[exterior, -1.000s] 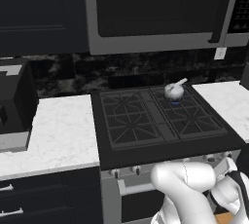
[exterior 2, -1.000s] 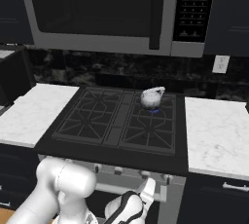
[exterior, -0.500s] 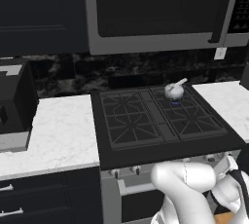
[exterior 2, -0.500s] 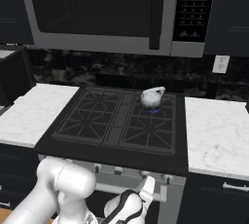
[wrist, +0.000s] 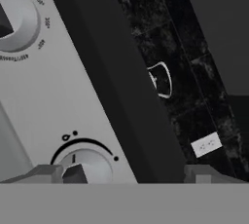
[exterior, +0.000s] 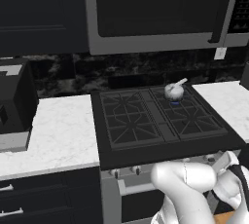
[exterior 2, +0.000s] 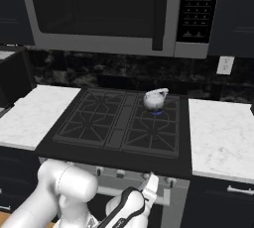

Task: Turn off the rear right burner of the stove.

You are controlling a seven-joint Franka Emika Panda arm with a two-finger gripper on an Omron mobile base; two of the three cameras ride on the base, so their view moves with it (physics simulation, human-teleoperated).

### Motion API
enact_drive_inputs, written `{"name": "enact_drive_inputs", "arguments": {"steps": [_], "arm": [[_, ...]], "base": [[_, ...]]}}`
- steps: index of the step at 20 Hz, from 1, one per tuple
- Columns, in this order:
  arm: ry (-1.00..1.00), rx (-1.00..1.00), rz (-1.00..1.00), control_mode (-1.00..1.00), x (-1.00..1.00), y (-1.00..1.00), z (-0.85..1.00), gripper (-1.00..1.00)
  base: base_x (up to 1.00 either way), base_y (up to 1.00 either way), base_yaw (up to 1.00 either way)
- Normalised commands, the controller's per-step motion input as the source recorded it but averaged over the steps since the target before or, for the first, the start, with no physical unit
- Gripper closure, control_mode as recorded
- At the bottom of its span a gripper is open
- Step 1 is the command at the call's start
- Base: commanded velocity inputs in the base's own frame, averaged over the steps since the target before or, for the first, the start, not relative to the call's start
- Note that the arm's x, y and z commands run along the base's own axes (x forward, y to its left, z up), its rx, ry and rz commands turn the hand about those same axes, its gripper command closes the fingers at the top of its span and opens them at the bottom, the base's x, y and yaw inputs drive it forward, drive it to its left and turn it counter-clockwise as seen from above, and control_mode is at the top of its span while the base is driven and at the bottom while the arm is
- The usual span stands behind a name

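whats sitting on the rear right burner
A small silver kettle sits on the rear right burner. A blue flame glows beneath it; the kettle hides most of the burner's centre.

The arm [exterior 2: 124, 209] seems barely shifted below the stove [exterior 2: 114, 152] front.

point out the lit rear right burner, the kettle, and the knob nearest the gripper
rear right burner [exterior 2: 158, 114], right base view, blue flame under the kettle
kettle [exterior 2: 155, 100], right base view, middle of its body
knob [wrist: 86, 165], hand view, its face
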Motion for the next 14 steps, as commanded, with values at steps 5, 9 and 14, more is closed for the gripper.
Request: {"name": "enact_drive_inputs", "arguments": {"steps": [5, 9, 14], "arm": [[0.03, 0.0, 0.0, -1.0, 0.0, 0.0, -0.47, -1.0], [0.0, 0.0, 0.0, -1.0, 0.01, 0.0, 0.0, -1.0], [0.0, 0.0, 0.0, -1.0, 0.12, 0.0, 0.0, -1.0]], "base": [[0.0, 0.0, 0.0], [0.0, 0.0, 0.0], [0.0, 0.0, 0.0]]}}
